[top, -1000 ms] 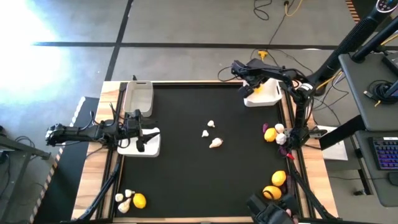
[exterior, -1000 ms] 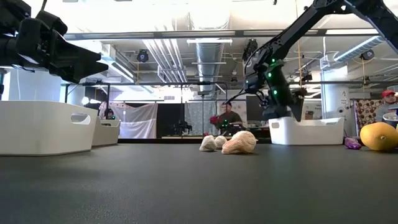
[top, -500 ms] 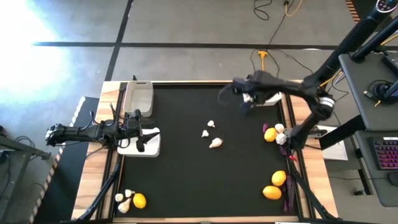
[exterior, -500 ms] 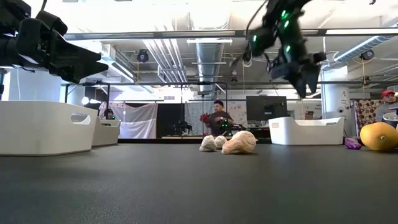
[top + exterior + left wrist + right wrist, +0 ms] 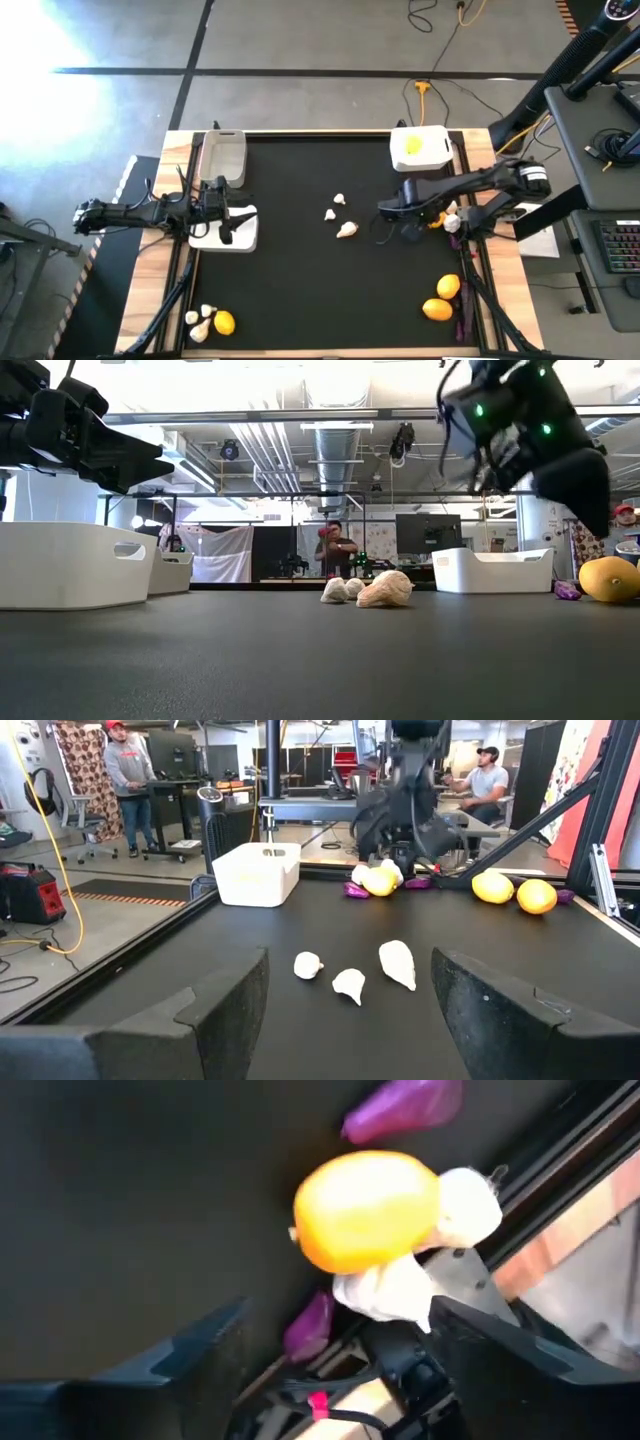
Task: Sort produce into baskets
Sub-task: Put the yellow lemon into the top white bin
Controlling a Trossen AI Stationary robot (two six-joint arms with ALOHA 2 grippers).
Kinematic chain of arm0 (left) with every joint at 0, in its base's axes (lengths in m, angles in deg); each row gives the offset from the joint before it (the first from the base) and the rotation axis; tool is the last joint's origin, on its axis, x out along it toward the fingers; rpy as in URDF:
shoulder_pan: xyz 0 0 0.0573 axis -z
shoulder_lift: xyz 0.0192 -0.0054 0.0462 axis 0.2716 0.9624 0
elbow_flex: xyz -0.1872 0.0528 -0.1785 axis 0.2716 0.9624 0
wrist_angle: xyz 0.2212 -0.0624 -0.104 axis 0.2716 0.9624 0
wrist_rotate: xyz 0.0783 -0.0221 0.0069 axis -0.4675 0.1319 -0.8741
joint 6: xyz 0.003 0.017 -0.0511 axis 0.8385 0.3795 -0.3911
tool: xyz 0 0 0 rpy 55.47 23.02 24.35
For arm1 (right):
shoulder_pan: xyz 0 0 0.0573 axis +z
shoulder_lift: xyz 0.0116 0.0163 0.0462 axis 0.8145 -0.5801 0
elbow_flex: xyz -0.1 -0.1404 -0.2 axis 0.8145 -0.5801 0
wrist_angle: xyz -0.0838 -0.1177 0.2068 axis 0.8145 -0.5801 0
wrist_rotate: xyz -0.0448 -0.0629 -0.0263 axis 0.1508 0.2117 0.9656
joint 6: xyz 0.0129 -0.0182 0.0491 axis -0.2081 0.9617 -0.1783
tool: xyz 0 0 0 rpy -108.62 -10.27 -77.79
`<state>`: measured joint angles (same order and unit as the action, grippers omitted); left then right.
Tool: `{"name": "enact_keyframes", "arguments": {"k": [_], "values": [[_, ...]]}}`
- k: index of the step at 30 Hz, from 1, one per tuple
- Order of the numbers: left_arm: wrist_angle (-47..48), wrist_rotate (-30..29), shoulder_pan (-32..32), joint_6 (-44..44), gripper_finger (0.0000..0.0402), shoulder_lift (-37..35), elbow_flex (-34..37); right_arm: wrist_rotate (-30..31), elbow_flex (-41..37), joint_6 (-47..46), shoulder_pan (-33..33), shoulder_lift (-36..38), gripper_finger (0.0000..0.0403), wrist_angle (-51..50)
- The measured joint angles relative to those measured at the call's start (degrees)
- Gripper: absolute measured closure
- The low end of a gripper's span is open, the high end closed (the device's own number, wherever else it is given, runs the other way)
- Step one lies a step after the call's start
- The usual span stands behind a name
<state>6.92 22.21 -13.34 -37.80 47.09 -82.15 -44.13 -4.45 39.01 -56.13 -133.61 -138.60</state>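
We see a matte black table mat [image 5: 300, 260]. A white rounded plastic basket [image 5: 421, 148] at its far right corner holds one yellow fruit [image 5: 411, 145]. The right gripper [image 5: 385, 211] hovers empty, fingers spread, near a smooth yellow citrus [image 5: 365, 1210], lumpy white bulbs [image 5: 468, 1205] and purple pieces [image 5: 405, 1108]. The left gripper [image 5: 222, 214], jaws parted and empty, hangs over another white basket [image 5: 245, 240].

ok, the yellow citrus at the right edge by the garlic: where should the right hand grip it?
Across the citrus's round middle, from above and the table's open centre side. Garlic bulbs and the table's edge rail crowd its far side, so there's likely little finger room there.
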Motion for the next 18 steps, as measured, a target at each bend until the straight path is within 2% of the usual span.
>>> {"name": "enact_keyframes", "arguments": {"k": [8,12,18], "values": [[0.0,0.0,0.0,0.0,0.0139,0.0,0.0,0.3,-1.1,10.4,-6.3,-5.9,0.0025,0.4],[0.0,0.0,0.0,0.0,0.0139,0.0,0.0,-0.6,-1.5,16.7,-10.7,-10.1,0.0021,1.0],[0.0,0.0,0.0,0.0,0.0139,0.0,0.0,-6.6,-3.1,22.9,-13.6,-15.3,0.0021,6.4]]}}
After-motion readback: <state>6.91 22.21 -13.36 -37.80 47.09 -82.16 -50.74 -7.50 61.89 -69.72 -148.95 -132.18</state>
